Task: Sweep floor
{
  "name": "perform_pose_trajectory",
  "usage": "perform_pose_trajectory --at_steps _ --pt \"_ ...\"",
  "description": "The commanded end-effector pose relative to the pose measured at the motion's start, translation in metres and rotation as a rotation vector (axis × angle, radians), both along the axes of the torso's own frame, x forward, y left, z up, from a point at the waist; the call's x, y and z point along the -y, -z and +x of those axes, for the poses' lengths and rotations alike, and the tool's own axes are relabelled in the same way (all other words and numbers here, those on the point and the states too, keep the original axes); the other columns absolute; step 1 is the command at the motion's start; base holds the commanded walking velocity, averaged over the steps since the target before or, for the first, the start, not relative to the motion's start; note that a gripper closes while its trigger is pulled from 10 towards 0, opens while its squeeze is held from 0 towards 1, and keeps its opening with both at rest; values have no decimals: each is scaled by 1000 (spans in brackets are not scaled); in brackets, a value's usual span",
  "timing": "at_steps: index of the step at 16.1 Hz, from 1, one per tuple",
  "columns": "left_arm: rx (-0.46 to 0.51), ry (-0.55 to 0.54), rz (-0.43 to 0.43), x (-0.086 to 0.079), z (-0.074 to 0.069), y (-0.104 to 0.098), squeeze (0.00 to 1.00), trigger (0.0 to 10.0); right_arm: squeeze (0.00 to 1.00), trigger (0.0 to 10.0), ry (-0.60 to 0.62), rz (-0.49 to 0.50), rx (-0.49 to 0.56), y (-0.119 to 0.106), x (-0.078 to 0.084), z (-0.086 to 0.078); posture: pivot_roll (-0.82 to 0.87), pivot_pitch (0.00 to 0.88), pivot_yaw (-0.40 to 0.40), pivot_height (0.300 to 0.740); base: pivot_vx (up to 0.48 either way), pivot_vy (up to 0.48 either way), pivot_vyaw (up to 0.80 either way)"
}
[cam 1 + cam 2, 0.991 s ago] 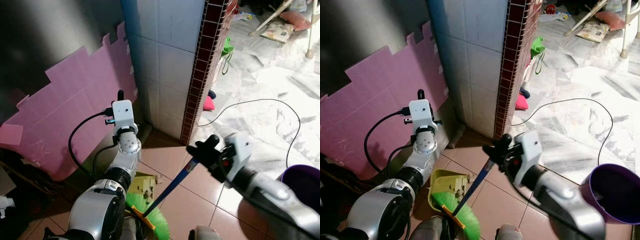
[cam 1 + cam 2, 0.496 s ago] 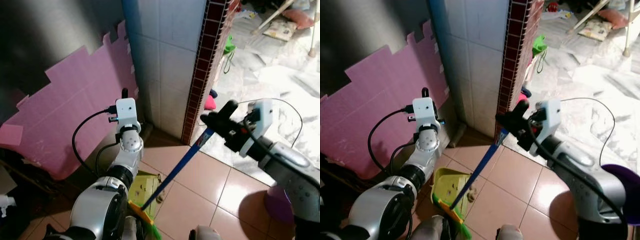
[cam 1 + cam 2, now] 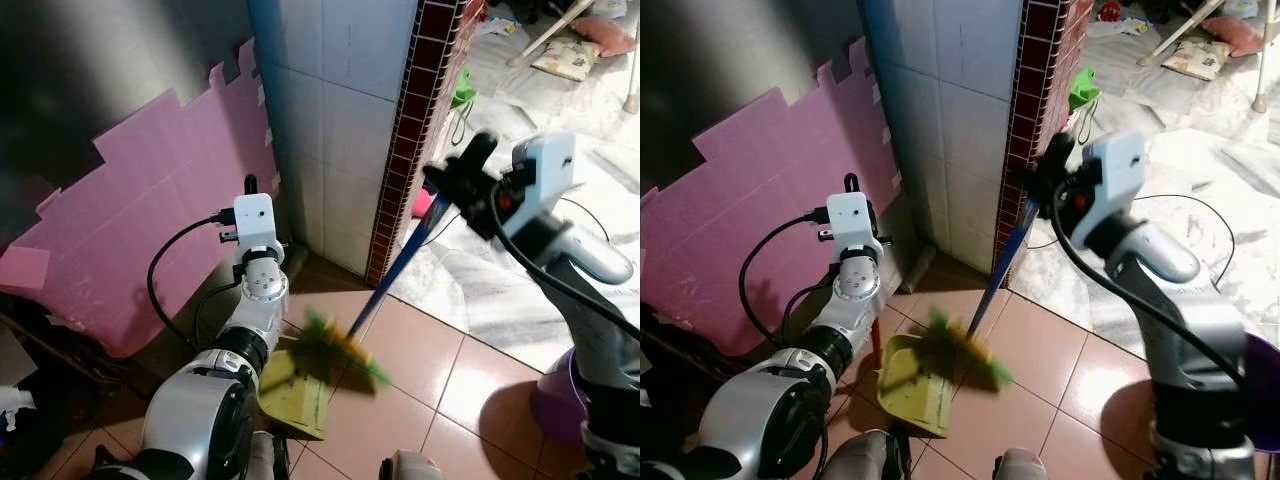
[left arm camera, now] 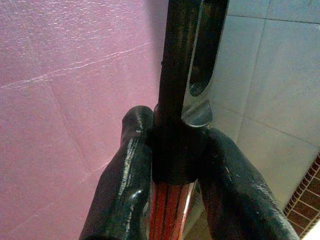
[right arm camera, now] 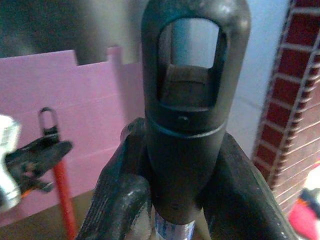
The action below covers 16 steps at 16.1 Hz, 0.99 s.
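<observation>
My right gripper (image 3: 462,178) is shut on the black top of the broom handle (image 5: 182,130), held high beside the pillar. The blue broom shaft (image 3: 397,278) slants down to the green bristle head (image 3: 343,343), which is blurred and hangs just above the floor. A yellow-green dustpan (image 3: 293,385) lies on the orange tiles under it, open towards the broom. My left gripper (image 4: 172,150) is shut on the dustpan's upright red handle with its black cap (image 3: 250,184), close to the pink wall.
A white-tiled pillar with a brown brick edge (image 3: 405,150) stands straight ahead. Pink foam mats (image 3: 140,210) lean on the dark wall at the left. A purple bucket (image 3: 562,395) sits at the right, and a black cable (image 3: 1205,215) loops over the marble floor beyond.
My right arm has risen and swung away towards the pillar, lifting the broom head off the dustpan and out over the tiles. The left arm has hardly moved.
</observation>
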<state>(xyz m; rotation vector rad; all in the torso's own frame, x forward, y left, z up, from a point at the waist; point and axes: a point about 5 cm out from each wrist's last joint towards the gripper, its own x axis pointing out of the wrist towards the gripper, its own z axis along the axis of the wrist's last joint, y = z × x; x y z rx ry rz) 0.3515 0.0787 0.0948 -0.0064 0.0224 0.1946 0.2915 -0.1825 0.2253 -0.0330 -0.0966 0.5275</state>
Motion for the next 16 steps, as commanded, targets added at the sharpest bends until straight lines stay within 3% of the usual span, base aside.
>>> perform_pose_trajectory --at_steps 1,4,8,10,11,13,15,16 --pt "-71 16 -17 5 -5 11 0 10000 0 10000 7 -16 72 -7 -5 2 -256 98 66 740 0 0 0" --pt "-71 15 -18 6 -4 11 0 10000 0 10000 39 -58 70 11 -9 5 -254 101 64 740 0 0 0" --pt "-74 7 -14 3 -5 12 0 10000 0 10000 -32 -128 -19 52 -29 -13 -250 96 59 740 0 0 0" --pt "-75 4 -11 2 -4 12 0 10000 0 10000 -64 -70 -131 70 -39 -24 -256 90 61 740 0 0 0" --pt "-76 4 -11 2 -4 12 0 10000 0 10000 -67 -65 -138 71 -40 -25 -256 90 61 740 0 0 0" --pt "-75 7 -11 3 -4 11 0 10000 0 10000 -142 64 -279 83 -50 -40 -258 85 63 740 0 0 0" --pt "-74 8 -10 3 -3 10 0 10000 0 10000 -234 158 -340 77 -50 -51 -263 81 63 740 0 0 0" --pt "-73 8 -9 3 -2 9 0 10000 0 10000 -237 157 -333 74 -47 -50 -264 79 63 740 0 0 0"
